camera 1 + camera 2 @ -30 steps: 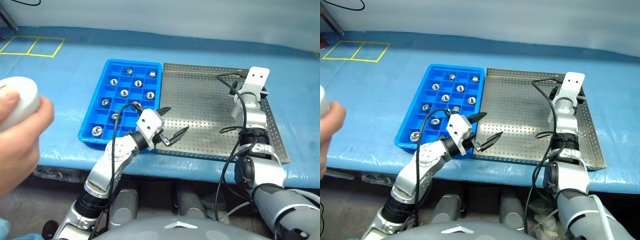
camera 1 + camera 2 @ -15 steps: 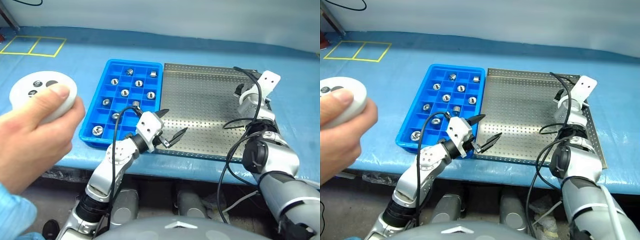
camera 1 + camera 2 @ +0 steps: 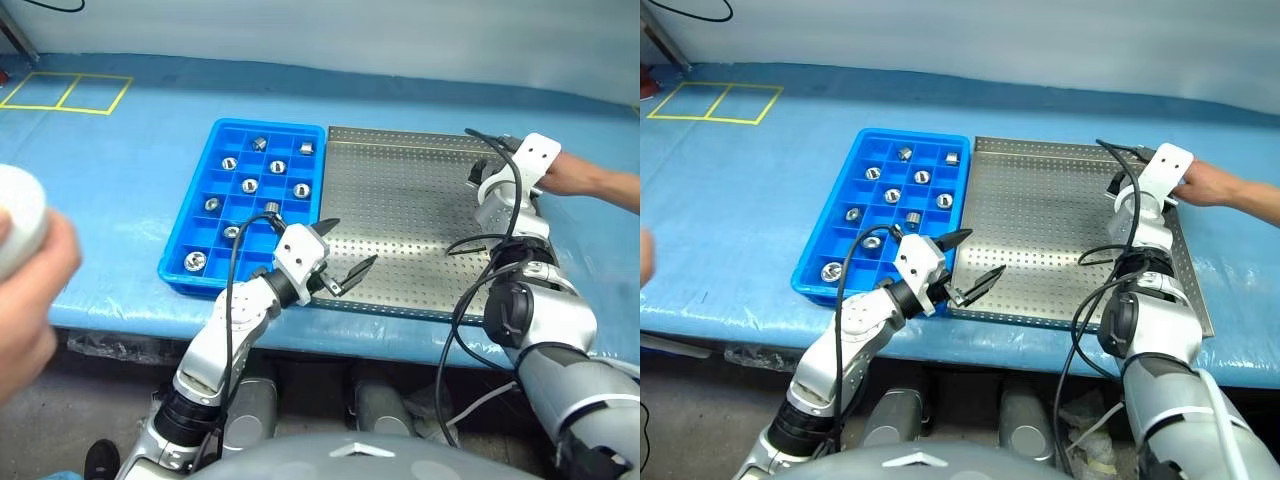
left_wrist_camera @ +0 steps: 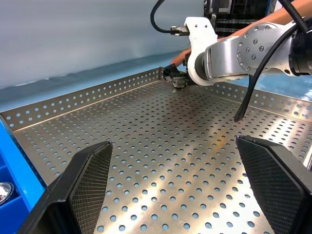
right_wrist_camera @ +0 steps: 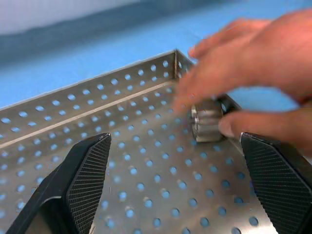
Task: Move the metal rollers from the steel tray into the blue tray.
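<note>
looks like a workshop bench: blue mat (image 3: 120, 160), yellow taped squares (image 3: 65, 92), perforated steel tray (image 3: 400, 200), compartmented blue tray (image 3: 200, 190).

Both arms reach forward; the left gripper (image 3: 345, 250) and the right gripper (image 5: 175, 185) have their fingers spread wide.

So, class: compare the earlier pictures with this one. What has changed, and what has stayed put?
A person's hand has come in at the steel tray's far right corner, holding a roller ahead of the open right tool. The right gripper turned a little. The left tool and blue tray stayed as they were.
</note>
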You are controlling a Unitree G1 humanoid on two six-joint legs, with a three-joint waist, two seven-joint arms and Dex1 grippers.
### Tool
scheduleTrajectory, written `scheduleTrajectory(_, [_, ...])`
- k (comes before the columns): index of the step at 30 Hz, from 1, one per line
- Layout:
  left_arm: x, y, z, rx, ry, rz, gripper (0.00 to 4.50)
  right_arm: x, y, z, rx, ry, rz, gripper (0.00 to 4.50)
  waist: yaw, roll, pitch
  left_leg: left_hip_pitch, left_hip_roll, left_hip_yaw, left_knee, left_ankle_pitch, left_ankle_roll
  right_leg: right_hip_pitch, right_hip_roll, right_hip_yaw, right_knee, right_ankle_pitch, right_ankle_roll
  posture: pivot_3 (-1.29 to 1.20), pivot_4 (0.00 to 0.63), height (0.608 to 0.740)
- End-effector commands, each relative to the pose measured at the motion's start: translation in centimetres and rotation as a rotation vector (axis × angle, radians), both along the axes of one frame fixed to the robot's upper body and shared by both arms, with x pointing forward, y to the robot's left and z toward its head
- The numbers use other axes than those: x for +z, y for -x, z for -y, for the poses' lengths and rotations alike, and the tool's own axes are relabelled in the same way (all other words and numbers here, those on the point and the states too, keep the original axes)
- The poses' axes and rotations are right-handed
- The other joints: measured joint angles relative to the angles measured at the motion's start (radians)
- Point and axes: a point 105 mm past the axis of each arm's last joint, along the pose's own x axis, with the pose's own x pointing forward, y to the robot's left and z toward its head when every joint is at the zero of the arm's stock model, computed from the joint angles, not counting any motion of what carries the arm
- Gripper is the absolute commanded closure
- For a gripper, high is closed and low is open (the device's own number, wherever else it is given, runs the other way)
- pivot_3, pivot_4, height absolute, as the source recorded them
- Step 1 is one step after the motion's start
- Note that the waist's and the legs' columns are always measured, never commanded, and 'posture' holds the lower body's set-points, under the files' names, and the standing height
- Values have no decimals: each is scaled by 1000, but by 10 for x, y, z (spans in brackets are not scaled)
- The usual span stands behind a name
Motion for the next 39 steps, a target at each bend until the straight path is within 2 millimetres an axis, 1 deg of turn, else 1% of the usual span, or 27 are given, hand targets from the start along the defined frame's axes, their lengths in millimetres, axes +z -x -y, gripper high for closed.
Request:
scheduleTrajectory(1, [5, 2, 5, -24, 22, 17, 0, 17, 4, -11, 40, 14, 81, 18, -1, 0, 0, 0, 0, 0, 0, 0, 0, 0, 0, 0, 0, 1, 2, 121, 150, 740])
scheduleTrajectory(4, [5, 2, 7, -35, 24, 12, 0, 20, 16, -23, 71, 8, 111, 18, 0, 1, 0, 0, 0, 0, 0, 0, 0, 0, 0, 0, 0, 2, 4, 110, 150, 740])
scheduleTrajectory(9, [3, 3, 10, -51, 25, 6, 0, 23, 43, -46, 140, 12, 135, 18, -4, 4, -1, -1, 0, 0, 1, 0, 0, -1, 0, 0, 0, 1, 5, 84, 150, 740])
scheduleTrajectory(12, [3, 4, 11, -57, 26, 1, 0, 27, 61, -62, 190, 32, 147, 18, -8, 5, -2, -1, 0, 0, 2, 0, 0, -1, 0, 0, 0, -2, 4, 80, 150, 740])
scheduleTrajectory(17, [1, 5, 11, -60, 26, -6, 0, 35, 89, -87, 286, 114, 145, 18, -10, 6, -2, -1, 1, 0, 4, 0, 0, -1, 0, 0, 1, -3, 4, 75, 150, 740])
scheduleTrajectory(18, [1, 5, 11, -61, 26, -8, 0, 35, 93, -92, 304, 138, 136, 18, -10, 6, -2, -1, 1, 0, 4, 0, 0, 0, 0, 0, 1, -3, 4, 70, 150, 740])
scheduleTrajectory(22, [0, 5, 12, -64, 26, -14, 0, 27, 112, -112, 371, 137, 99, 18, -10, 5, -2, -1, 1, 0, 5, 0, 0, 0, 0, 0, 1, -3, 4, 65, 150, 740])
scheduleTrajectory(25, [0, 5, 12, -67, 27, -17, 0, 21, 124, -123, 389, 104, 78, 18, -10, 6, -2, -2, 1, 0, 5, 0, 0, -1, 0, 0, 1, -3, 4, 65, 150, 740])
scheduleTrajectory(29, [-1, 6, 14, -75, 29, -20, 0, 16, 132, -128, 397, 96, 55, 18, -10, 5, -2, -3, 1, 0, 5, 0, 0, -2, 0, 0, 0, -3, 4, 50, 150, 740])
scheduleTrajectory(35, [-1, 6, 14, -80, 27, -20, 0, 14, 132, -126, 391, 96, 37, 18, -10, 5, -2, -3, 1, 0, 5, 0, 0, -2, 0, 0, 0, -3, 4, 51, 150, 740])
scheduleTrajectory(39, [-1, 5, 13, -77, 24, -20, 0, 0, 129, -123, 387, 40, -50, 18, -10, 5, -2, -3, 1, 0, 5, 0, 0, -2, 0, 0, 0, -3, 4, 57, 150, 740])
